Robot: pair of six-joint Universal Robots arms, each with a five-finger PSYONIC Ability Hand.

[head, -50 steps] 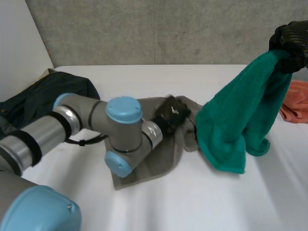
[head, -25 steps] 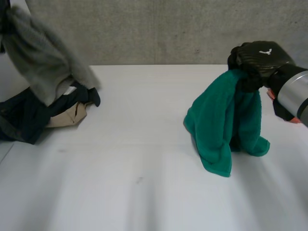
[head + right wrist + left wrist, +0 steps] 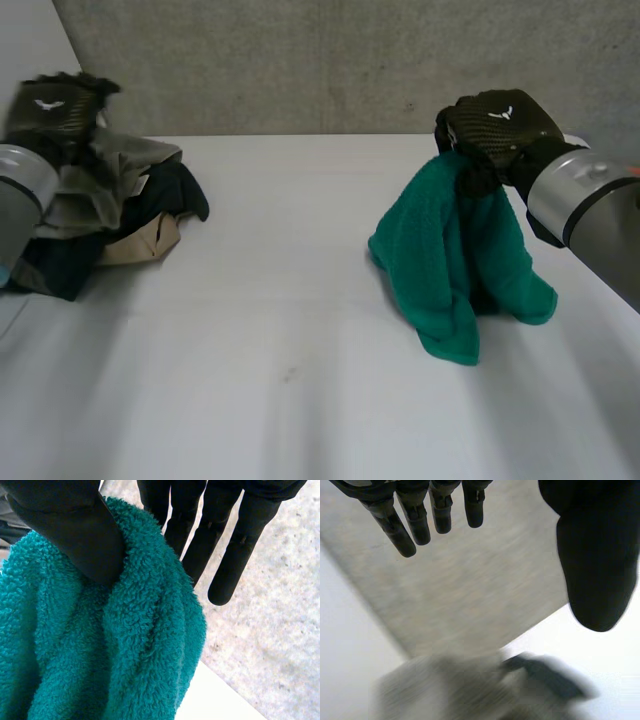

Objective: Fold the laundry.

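My R hand [image 3: 495, 135] pinches teal towel [image 3: 450, 260] btwn thumb and fingers; towel hangs below it, lower end on table [image 3: 300, 350]. My L hand [image 3: 55, 110] released, fingers straight, over clothes pile [image 3: 110, 215]

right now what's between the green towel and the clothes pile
Bare white table, all the way from clothes pile to green towel, as the head view shows.

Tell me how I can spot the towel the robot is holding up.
Look at the white table, on the robot's right-arm side. There the right hand pinches a fluffy teal towel by its top, so it hangs bunched down to the table. It is the only teal cloth; the clothes pile near the left hand is dark and beige.
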